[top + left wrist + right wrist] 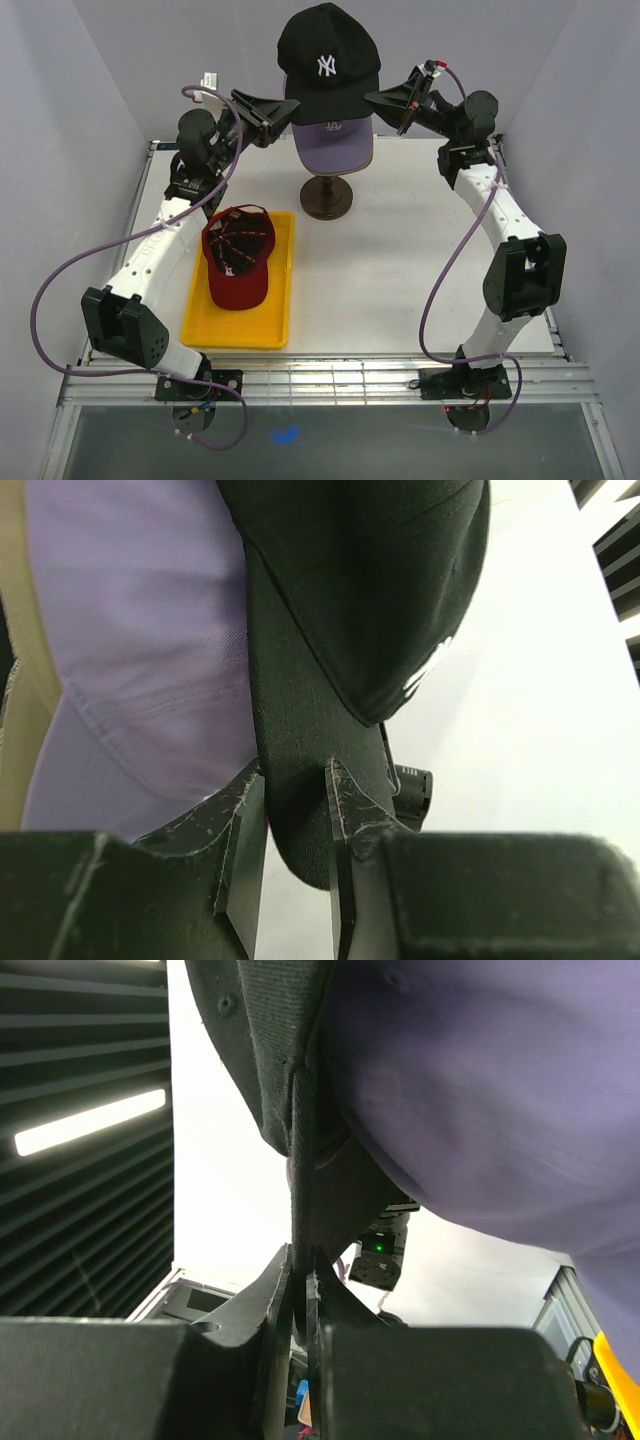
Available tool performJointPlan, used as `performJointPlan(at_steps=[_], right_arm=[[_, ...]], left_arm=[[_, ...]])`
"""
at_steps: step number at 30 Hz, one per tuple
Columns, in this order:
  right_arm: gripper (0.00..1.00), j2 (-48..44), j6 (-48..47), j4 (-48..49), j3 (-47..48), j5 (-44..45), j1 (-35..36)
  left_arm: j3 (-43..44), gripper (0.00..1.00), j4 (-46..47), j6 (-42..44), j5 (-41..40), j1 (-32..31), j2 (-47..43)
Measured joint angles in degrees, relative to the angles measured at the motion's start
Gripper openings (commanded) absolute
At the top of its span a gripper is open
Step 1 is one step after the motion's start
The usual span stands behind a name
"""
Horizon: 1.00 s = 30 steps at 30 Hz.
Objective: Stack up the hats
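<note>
Left gripper (277,118) and right gripper (380,100) pinch the black fabric NY cap (325,55); I must seat it level over the lavender fabric cap (335,148).

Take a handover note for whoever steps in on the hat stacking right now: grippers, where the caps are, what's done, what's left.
Grippers: the left gripper is shut on the black NY cap at its brim; the right gripper is shut on that cap's other side.
Caps: the black NY cap is held over the lavender LA cap, which sits on the stand. The dark red cap lies upside down in the yellow tray.
Done: lavender LA cap placed.
Left: seat and release the black NY cap, then add the dark red cap.
</note>
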Motion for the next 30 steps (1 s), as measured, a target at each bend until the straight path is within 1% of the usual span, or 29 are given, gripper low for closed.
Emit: performJointPlan(at_steps=[9, 19, 30], right_arm=[[0.08, -1.4, -3.3, 1.3, -5.1, -1.6, -0.2], [0.08, -2.3, -4.6, 4.9, -12.2, -1.6, -0.5], [0.08, -2.3, -8.3, 3.8, -13.4, -4.2, -0.6]], left_arm=[[-4.3, 0.0, -0.2, 1.7, 0.3, -0.1, -2.0], [-6.3, 0.0, -0.5, 3.8, 1.5, -0.1, -2.1], [-12.4, 0.0, 0.4, 4.6, 1.3, -0.2, -5.3]])
